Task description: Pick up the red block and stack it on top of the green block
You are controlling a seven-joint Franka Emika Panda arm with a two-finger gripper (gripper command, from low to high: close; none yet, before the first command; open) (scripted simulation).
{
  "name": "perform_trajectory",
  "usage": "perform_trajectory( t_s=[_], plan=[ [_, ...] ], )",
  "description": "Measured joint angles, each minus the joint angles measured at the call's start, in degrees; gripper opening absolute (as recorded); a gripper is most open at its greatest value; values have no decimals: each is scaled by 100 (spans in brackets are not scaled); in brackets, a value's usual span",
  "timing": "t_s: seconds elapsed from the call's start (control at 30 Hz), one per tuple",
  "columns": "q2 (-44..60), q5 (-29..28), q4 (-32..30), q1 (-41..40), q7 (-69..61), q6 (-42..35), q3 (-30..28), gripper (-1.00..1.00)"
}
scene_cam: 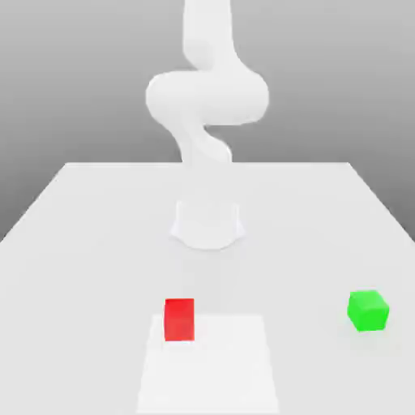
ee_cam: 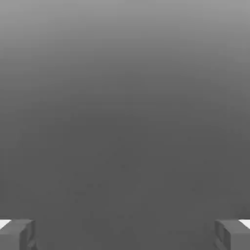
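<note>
The red block (scene_cam: 179, 319) rests on the white table (scene_cam: 81, 243), near its front edge and a little toward the exterior view's left. The green block (scene_cam: 369, 310) sits on the same table far toward the exterior view's right, well apart from the red one. In the hand view my gripper (ee_cam: 125, 234) is open: its two grey fingertips (ee_cam: 17, 234) stand far apart with nothing between them, against a plain grey background. Neither block is near the fingers there.
The white arm rises from its round base (scene_cam: 207, 223) at the middle of the table and bends overhead (scene_cam: 207, 97). A paler rectangular patch (scene_cam: 209, 369) lies at the table's front, with the red block at its far left corner.
</note>
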Motion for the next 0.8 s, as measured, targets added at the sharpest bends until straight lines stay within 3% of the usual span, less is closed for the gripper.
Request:
perform_trajectory(
  t_s=[0.57, 0.8],
  plan=[
    [3471, -127, -2897, -183, -751, 2535, -528, 0],
    [5166, 422, -2892, -417, -1210, 3921, -203, 0]
  ],
)
